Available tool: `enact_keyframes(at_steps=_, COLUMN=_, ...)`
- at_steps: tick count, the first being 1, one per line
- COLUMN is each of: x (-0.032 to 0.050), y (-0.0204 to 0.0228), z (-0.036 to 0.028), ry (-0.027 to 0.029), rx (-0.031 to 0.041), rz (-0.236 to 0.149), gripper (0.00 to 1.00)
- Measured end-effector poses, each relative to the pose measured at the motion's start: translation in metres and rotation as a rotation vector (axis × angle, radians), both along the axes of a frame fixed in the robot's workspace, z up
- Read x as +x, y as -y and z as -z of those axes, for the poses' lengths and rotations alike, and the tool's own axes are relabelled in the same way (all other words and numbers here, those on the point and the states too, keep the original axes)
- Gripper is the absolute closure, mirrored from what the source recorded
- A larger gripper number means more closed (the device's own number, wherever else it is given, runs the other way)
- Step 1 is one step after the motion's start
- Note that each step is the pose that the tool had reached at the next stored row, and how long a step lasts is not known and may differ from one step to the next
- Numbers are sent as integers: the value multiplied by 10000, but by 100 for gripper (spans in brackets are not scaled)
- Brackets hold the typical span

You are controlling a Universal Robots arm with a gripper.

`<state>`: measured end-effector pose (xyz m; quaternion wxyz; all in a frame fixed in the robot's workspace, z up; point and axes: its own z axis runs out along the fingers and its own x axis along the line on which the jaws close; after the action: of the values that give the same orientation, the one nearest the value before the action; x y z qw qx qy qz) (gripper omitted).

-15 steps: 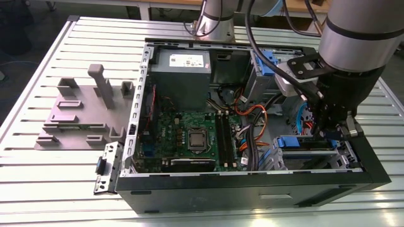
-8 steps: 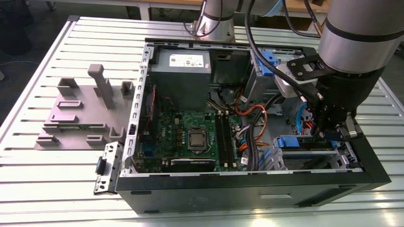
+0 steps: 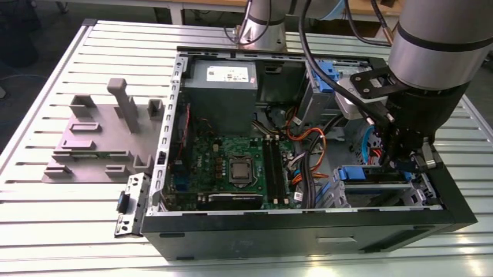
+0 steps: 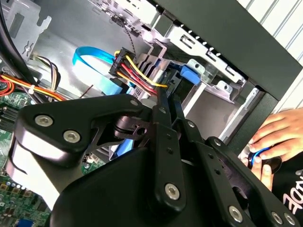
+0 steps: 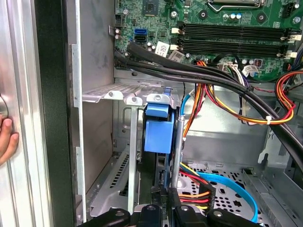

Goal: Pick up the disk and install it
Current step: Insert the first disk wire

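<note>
Exterior view first, from its left: on the slatted metal counter [image 3: 46, 219] you have a grey fixture [image 3: 96, 135] with upright posts, standing just beside the open computer case [image 3: 308, 231]; inside the case, the green motherboard [image 3: 231, 164] lies flat on the left half, and the grey power-supply box [image 3: 223, 86] sits at the far side above it; bundles of black, orange and yellow cables [image 3: 304, 167] run down the middle, between the board and the drive bays.

Further right, the arm [image 3: 435, 63] reaches down into the near right corner of the case; the end effector [image 3: 404, 164] is low in the drive bay there. What looks like the disk [image 3: 373, 178], a flat grey unit with blue plastic along its top, lies in that bay, just to the left of the end effector; you cannot tell from here whether they touch.

In both wrist views the end effector [image 4: 164, 92] [image 5: 168, 208] points at a blue latch piece [image 4: 189, 73] [image 5: 158, 127] set upright in grey metal framing, with yellow, red and black wires and a light blue flat cable [image 5: 236, 187] close by; it is nearly shut, but whether it has hold of anything, you cannot tell.

A person's hands hold a small black object at the counter's edge.
</note>
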<state>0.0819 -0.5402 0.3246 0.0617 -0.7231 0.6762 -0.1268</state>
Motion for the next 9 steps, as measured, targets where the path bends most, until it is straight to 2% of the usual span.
enact_keyframes(at_steps=6, x=0, y=0, z=-26, ry=0, rx=1, rz=69, gripper=83)
enact_keyframes(at_steps=9, x=2, y=0, z=-26, ry=0, rx=6, rz=245, gripper=83)
